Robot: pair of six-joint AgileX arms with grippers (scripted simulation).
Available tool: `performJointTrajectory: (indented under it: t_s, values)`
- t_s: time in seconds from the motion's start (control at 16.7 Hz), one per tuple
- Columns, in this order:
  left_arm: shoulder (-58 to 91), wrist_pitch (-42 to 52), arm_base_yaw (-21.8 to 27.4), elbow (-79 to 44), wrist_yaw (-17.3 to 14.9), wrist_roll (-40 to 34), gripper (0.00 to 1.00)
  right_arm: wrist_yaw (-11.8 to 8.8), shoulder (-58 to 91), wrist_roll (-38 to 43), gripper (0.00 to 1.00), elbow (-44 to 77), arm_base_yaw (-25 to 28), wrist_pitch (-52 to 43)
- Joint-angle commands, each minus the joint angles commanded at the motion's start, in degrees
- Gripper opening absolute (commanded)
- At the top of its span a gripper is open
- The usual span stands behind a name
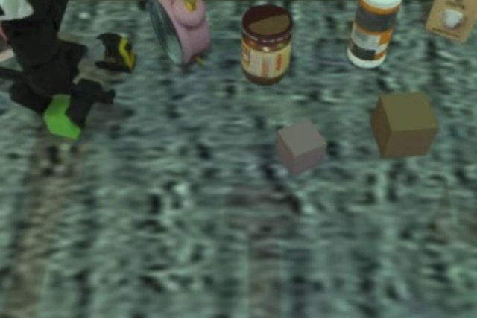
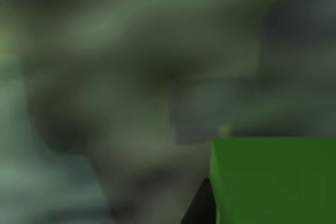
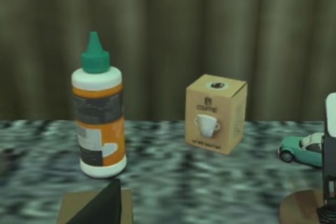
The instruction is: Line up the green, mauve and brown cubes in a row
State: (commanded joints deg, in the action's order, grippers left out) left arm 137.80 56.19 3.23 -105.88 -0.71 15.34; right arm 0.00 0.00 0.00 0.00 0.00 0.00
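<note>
My left gripper (image 1: 63, 112) is at the table's left side, shut on the small lime green cube (image 1: 59, 123). In the left wrist view the green cube (image 2: 273, 182) fills the corner, with one dark fingertip (image 2: 202, 208) pressed against its side. The mauve cube (image 1: 300, 145) rests on the table right of centre. Further right stands the larger brown cube (image 1: 405, 123). My right arm is outside the top view. One dark fingertip (image 3: 105, 205) of its gripper shows in front of the brown cube (image 3: 79, 208), well apart from it, with nothing held.
Along the back stand a pink alarm clock (image 1: 179, 16), a brown jar (image 1: 266, 42), a white bottle with a teal cap (image 1: 375, 20) and a tan carton (image 1: 452, 1). A small black-and-yellow object (image 1: 117, 51) lies by the left arm. A teal toy car (image 3: 302, 149) sits far right.
</note>
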Motion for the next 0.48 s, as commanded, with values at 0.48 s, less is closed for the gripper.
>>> performJointTrajectory:
  t_s: [0.48]
  values:
    - [-3.7,10.5,-0.9,-6.5,0.0,-0.1,0.00,0.0,0.0,0.0,1.00,0.0,0.0,0.0]
